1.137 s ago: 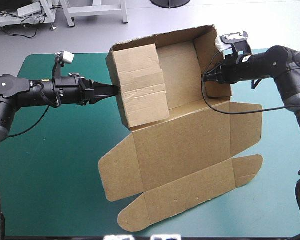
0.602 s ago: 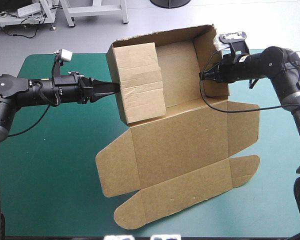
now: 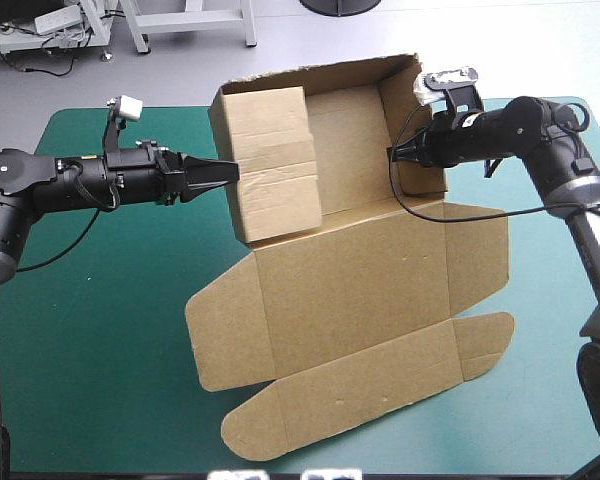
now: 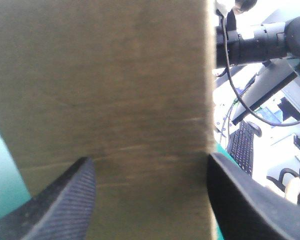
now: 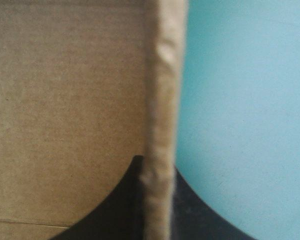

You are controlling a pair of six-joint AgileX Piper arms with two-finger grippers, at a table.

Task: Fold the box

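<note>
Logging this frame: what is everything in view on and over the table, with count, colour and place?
box: one, brown, middle of the table. Its far half has the back and side walls raised, and its near panel and flaps lie flat.
table cover: one, teal-green, under the box, bare on both sides of it.
left gripper: one, black fingers, open. It is at the outer face of the box's left raised wall, and contact cannot be told.
right gripper: one, black fingers, shut on the box. The edge of the right raised wall is between the fingers.
</note>
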